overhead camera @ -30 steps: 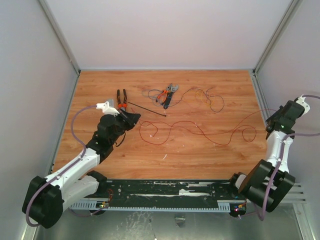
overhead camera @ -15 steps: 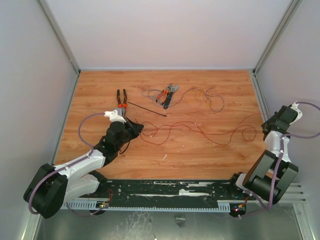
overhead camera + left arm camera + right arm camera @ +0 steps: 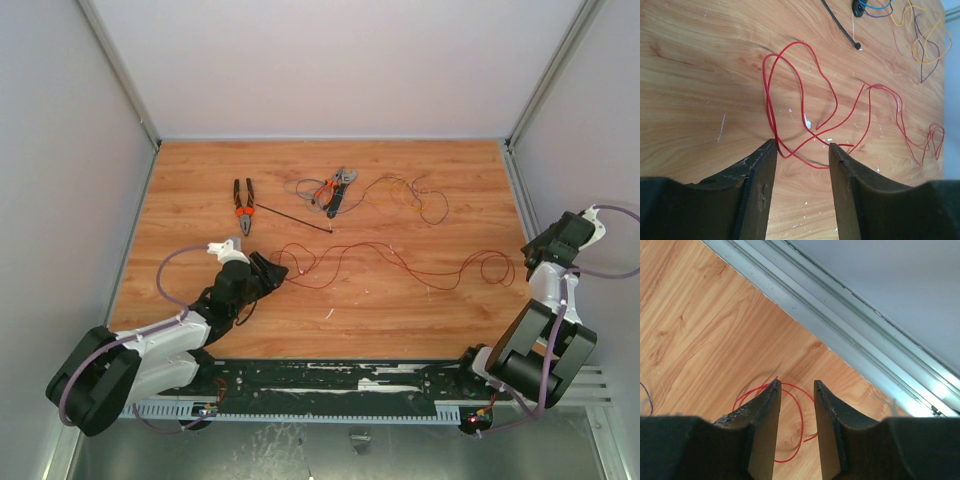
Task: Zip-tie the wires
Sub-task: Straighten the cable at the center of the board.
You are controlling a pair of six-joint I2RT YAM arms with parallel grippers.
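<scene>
Pliers [image 3: 243, 206] beside zip tie [image 3: 293, 216], overhead only

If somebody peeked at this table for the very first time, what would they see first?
Probably the long red wire squiggling across the middle of the wooden table, with the left gripper open over its left loops and the right gripper open above its right end. Next come the orange-handled pliers and the thin black zip tie lying just right of them, farther back.
</scene>
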